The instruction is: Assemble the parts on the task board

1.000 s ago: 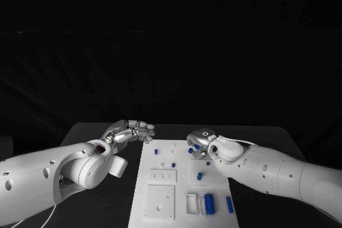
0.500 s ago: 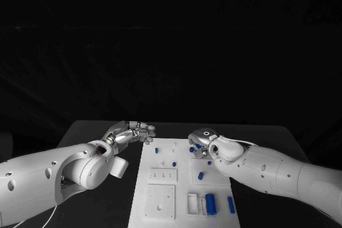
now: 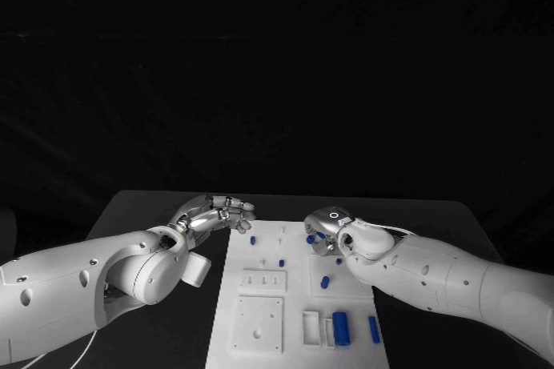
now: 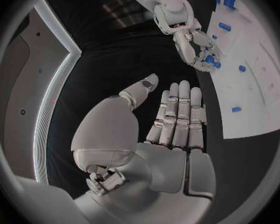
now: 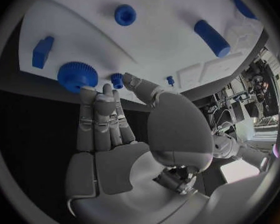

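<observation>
The white task board [image 3: 263, 337] lies in the middle of the table. My right hand [image 3: 327, 225] is over its far right part, fingers stretched out. Its fingertips [image 5: 90, 92] touch the rim of a large blue gear [image 5: 77, 76], with a small blue gear [image 5: 117, 79] just beside the thumb tip. Nothing is clasped in that hand. My left hand [image 3: 217, 213] hovers off the board's far left corner, fingers straight and side by side [image 4: 177, 119], holding nothing. Several blue parts lie on the board: a peg [image 3: 253, 241], a cylinder [image 3: 341, 327] and a bar [image 3: 371, 327].
Close to the right hand the board bears a blue round knob [image 5: 124, 14], a blue cylinder [image 5: 211, 37] and a blue block [image 5: 42, 51]. White recessed plates [image 3: 260, 325] take up the board's near left. Black table [image 3: 150, 213] surrounds the board.
The whole picture has shifted slightly, so the camera moved. Both hands keep their places relative to the board.
</observation>
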